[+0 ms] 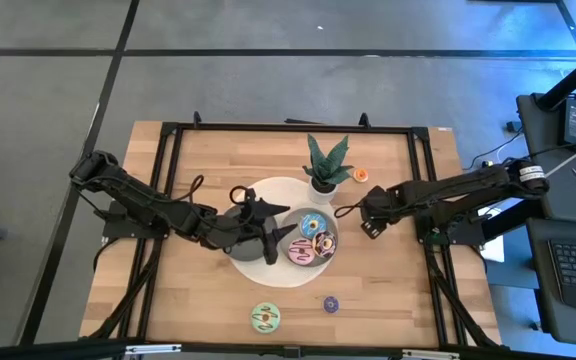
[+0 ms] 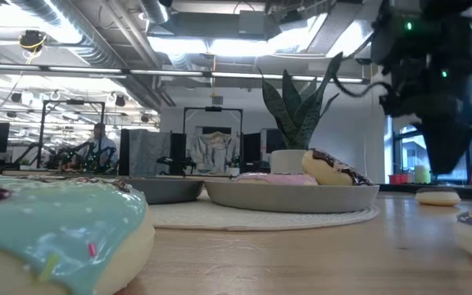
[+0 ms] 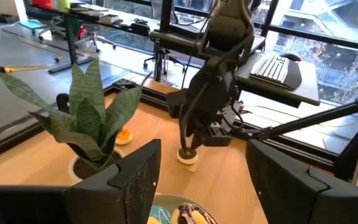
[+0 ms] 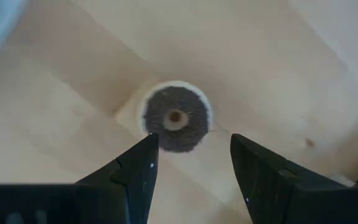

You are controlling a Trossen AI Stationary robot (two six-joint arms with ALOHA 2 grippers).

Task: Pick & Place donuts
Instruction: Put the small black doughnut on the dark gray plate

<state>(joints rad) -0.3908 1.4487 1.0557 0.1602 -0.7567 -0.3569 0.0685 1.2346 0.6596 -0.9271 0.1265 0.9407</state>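
2 fingers of the right gripper (image 4: 191, 165) stand apart just above a brown donut (image 4: 175, 118), right of the plant (image 1: 326, 163).

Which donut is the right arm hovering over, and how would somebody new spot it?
Start at the potted snake plant near the table's far edge. Just to its right, below the orange mini donut, the right gripper hangs with open jaws over a mini donut lying flat on bare wood. It is the only dark brown-topped one, outside the dishes.
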